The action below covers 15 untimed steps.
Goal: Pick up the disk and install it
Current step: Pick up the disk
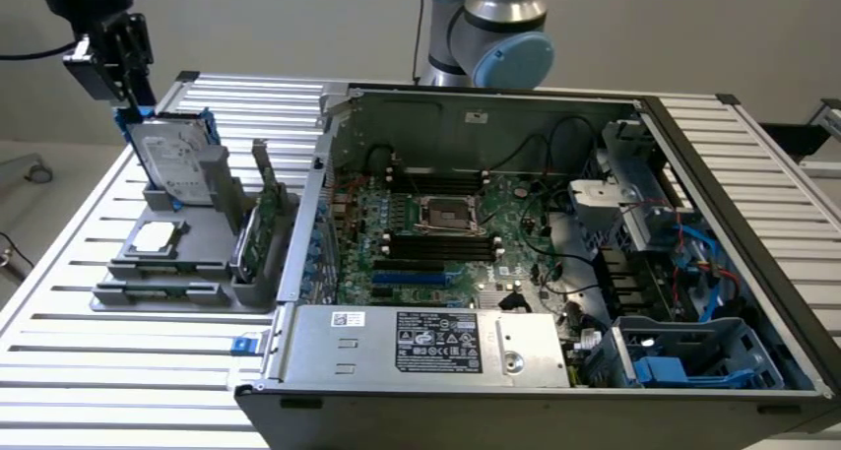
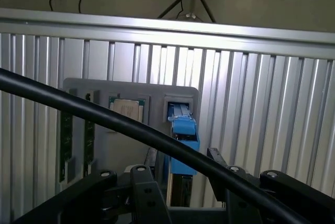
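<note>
1. Presently the gripper (image 1: 129,97) hangs just over the top edge of the disk (image 1: 177,157), at the exterior view's left. Its jaws stand apart, and the wrist view shows the blue carrier (image 2: 183,132) edge-on between them.
2. Disk: it stands on edge, leaning slightly, in its slot in the grey holder (image 1: 164,290) on the table (image 1: 79,371), beside the open case (image 1: 474,115). Whether the fingers touch it cannot be told, and it is not lifted.
3. Done: judging by this, the approach alone; nothing is held.
4. Left: both the pick-up and the install are not yet done. A blue-framed bay (image 1: 696,356) at the case's near corner looks vacant, though which slot takes the disk cannot be told.
</note>
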### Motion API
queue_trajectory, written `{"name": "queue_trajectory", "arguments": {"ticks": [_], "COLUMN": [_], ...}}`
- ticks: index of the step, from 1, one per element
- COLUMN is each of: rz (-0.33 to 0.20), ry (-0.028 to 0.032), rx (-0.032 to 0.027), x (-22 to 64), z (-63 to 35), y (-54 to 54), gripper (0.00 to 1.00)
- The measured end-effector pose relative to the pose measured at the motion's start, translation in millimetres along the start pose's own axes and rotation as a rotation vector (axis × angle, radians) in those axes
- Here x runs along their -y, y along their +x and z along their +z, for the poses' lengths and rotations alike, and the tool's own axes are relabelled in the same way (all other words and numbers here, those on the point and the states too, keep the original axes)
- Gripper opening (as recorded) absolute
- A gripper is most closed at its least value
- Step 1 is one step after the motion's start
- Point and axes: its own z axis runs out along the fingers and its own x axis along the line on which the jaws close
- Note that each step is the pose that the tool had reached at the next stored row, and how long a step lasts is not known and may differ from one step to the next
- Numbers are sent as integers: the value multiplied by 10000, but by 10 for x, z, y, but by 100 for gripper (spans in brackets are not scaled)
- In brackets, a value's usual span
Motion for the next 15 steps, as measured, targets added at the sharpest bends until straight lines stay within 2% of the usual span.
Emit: {"name": "queue_trajectory", "arguments": {"ticks": [15], "rz": [-119], "ry": [7], "rx": [-21], "x": [-15], "z": [255], "y": [-17], "gripper": [50]}}
